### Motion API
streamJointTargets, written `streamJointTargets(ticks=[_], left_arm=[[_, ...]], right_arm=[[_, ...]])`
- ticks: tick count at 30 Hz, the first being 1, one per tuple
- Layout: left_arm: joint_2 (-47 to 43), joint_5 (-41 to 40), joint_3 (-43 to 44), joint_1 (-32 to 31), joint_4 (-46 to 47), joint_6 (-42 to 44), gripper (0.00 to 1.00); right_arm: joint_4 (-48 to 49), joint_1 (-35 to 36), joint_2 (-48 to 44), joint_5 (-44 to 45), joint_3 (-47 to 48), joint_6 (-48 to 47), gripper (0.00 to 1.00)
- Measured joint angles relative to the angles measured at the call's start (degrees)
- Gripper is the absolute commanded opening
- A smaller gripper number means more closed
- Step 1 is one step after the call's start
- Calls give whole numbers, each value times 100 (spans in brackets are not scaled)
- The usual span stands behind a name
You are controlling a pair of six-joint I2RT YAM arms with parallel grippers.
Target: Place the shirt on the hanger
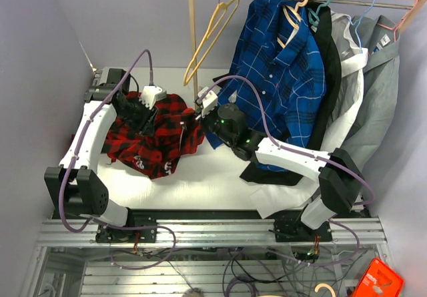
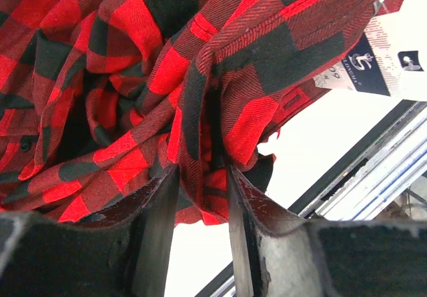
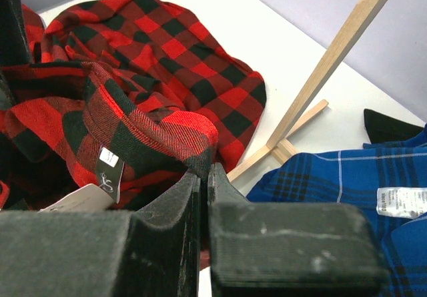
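The red-and-black plaid shirt (image 1: pixel 157 137) lies bunched on the white table at the left and is lifted between both grippers. My left gripper (image 1: pixel 137 113) is closing on a thick fold of the shirt (image 2: pixel 200 130). My right gripper (image 1: pixel 200 113) is shut on the shirt's collar edge (image 3: pixel 193 143), with a small label below it. The pale tan hanger (image 1: pixel 212 37) hangs empty on the wooden rail at the back, above and between the grippers.
A wooden rack post (image 1: pixel 193 37) stands at the back, with its foot (image 3: pixel 287 147) near the right gripper. A blue plaid shirt (image 1: pixel 280 63), dark and grey shirts (image 1: pixel 373 90) hang on the rail at right. Purple walls enclose the table.
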Motion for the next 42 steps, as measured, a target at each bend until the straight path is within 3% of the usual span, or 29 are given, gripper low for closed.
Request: streamJointTargets(ticks=[3, 6, 11, 19, 25, 33, 36, 42], left_arm=[[0, -103, -35, 0, 13, 39, 43], [0, -216, -116, 0, 55, 66, 25], [9, -234, -247, 0, 90, 15, 8], [-326, -219, -234, -92, 444, -809, 7], [-1526, -1460, -216, -131, 1255, -1449, 7], [-2275, -2708, -306, -210, 1510, -1727, 7], [-2409, -3047, -511, -205, 1530, -1751, 7], [-2487, -3412, -717, -205, 1576, -1770, 7]], right_arm=[[0, 0, 0, -15, -2, 0, 0], [0, 0, -2, -15, -13, 0, 0], [0, 0, -2, -20, -33, 0, 0], [57, -2, -184, -271, -278, 212, 0], [254, -4, -382, -549, -531, 485, 4], [433, -20, -382, -868, -439, 715, 57], [407, -39, -439, -881, -437, 708, 97], [-291, -44, -1172, -549, -164, 844, 100]])
